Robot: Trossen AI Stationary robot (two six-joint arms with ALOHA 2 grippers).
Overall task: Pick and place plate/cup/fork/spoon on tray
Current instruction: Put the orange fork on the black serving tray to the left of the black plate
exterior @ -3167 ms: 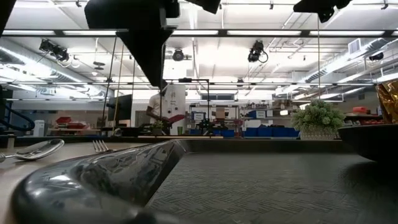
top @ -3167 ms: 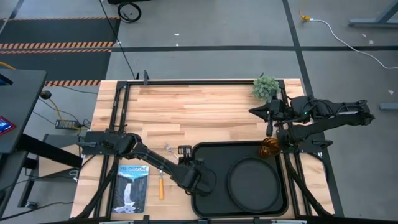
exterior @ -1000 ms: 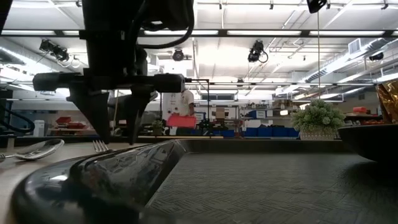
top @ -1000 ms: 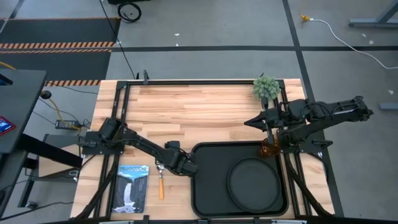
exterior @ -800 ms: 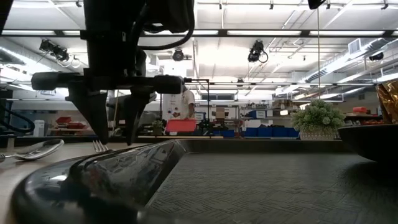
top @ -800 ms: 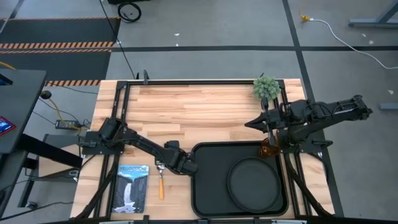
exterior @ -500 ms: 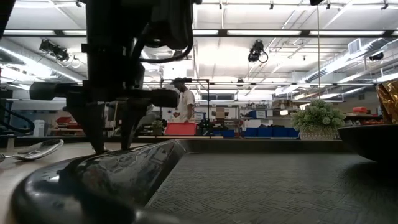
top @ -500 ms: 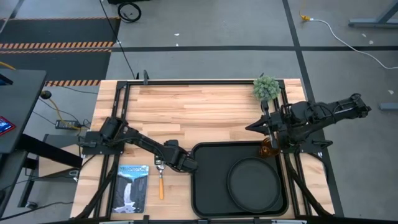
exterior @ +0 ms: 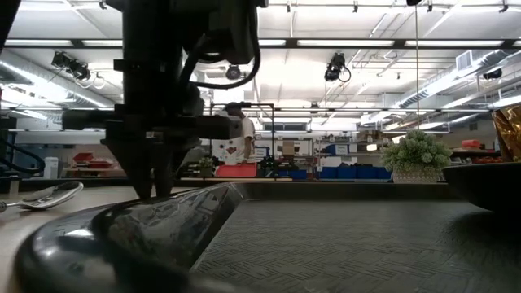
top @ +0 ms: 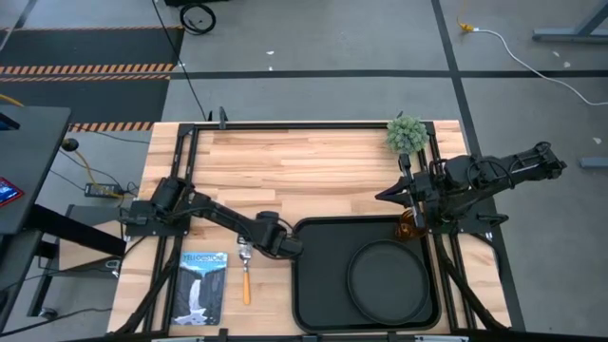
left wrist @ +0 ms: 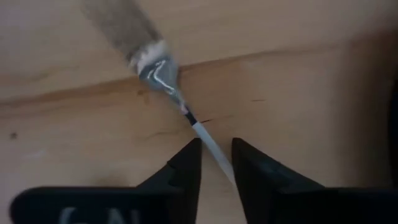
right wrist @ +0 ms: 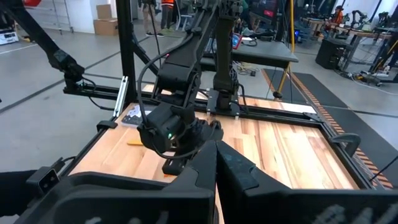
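**Ana:** Since about three seconds ago the left arm has come out of the tray [top: 318, 285] to the surface just beside the tray's far left corner. Over the last second its fingers have narrowed. The right arm has moved a little closer to the cup.

**Ben:** So what's already home?

**Ana:** The plate [top: 385, 277] lies inside the tray. The cup [top: 410, 226] stands at the tray's far right corner, partly hidden by the right arm. The spoon [exterior: 49, 195] lies on the surface, off to one side.

**Ben:** And the fork?

**Ana:** The left gripper [left wrist: 216, 149] is down at the surface, its fingers slightly apart. They straddle a thin silver stem and are not yet pinching it. I take that for the fork [left wrist: 168, 81], since the spoon shows elsewhere.

**Ben:** How should it grasp?

**Ana:** I'd say keep the stem centred in the gap and the tips right at the wood, then close fully before lifting. The metal is slim and lies flat, so it could slip or swing in a loose pinch. Lift it clear of the tray's rim afterwards.

**Ben:** What about the right gripper [right wrist: 214, 165]?

**Ana:** It waits above the surface near the cup, fingers pressed together and empty.
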